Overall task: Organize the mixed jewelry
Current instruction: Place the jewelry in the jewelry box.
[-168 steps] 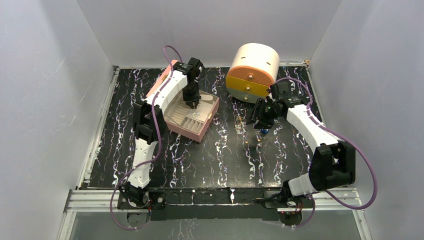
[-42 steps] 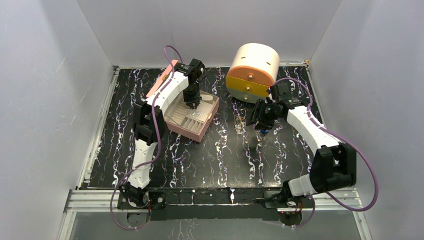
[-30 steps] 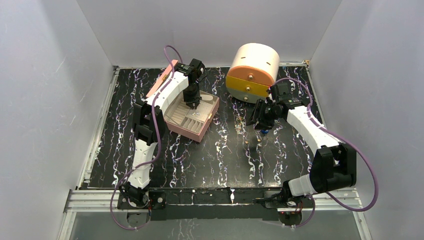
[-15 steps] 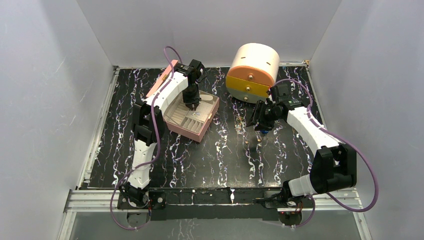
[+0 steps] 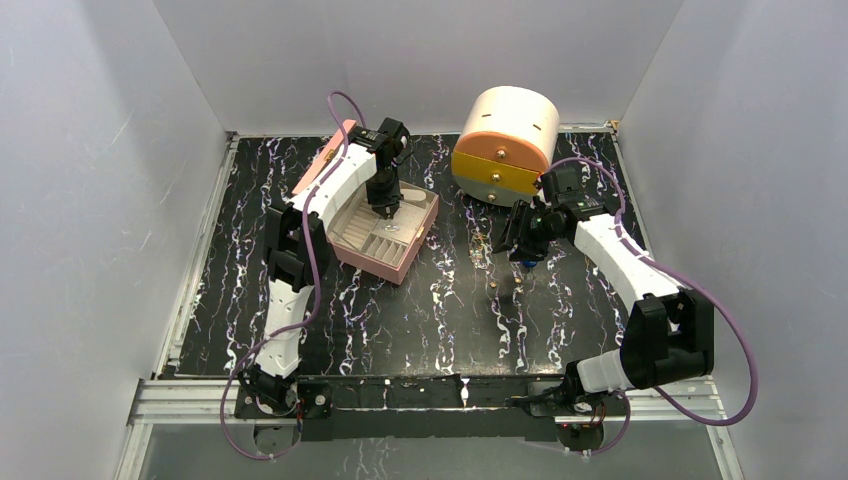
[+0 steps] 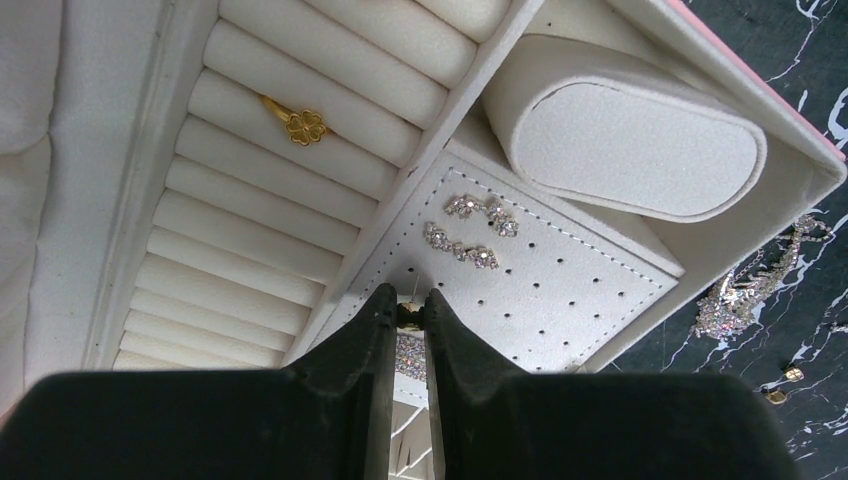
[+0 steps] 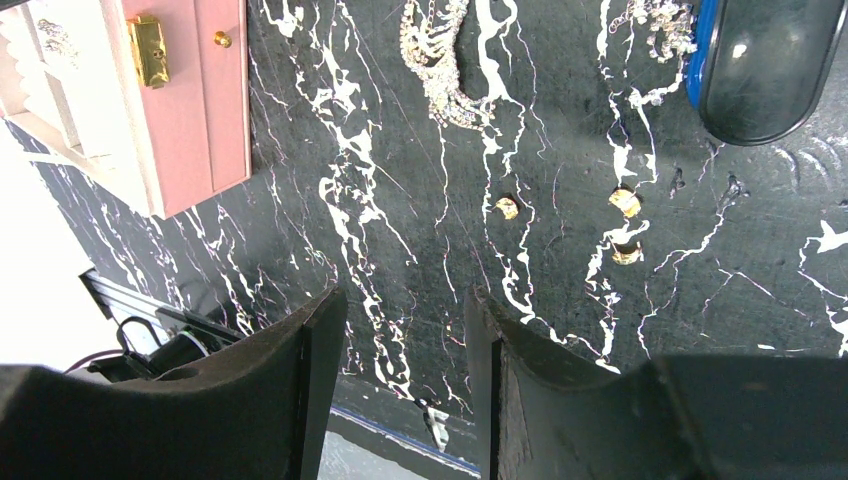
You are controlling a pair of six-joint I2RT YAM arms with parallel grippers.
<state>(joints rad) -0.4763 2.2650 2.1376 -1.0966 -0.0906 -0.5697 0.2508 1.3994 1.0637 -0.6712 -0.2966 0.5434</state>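
My left gripper is shut on a tiny gold earring just above the perforated white pad of the open pink box. Two sparkling earrings sit on that pad, and a gold clover ring rests in the ring rolls. My right gripper hangs open over the marble table with nothing between its fingers. Three small gold pieces and a glittering chain lie on the table ahead of it. In the top view the left gripper is over the box and the right gripper stands mid-table.
A round cream and orange drawer unit stands at the back. A blue elongated object lies beside the loose pieces. A white cushion fills the box's far compartment. A sparkling chain lies just outside the box wall.
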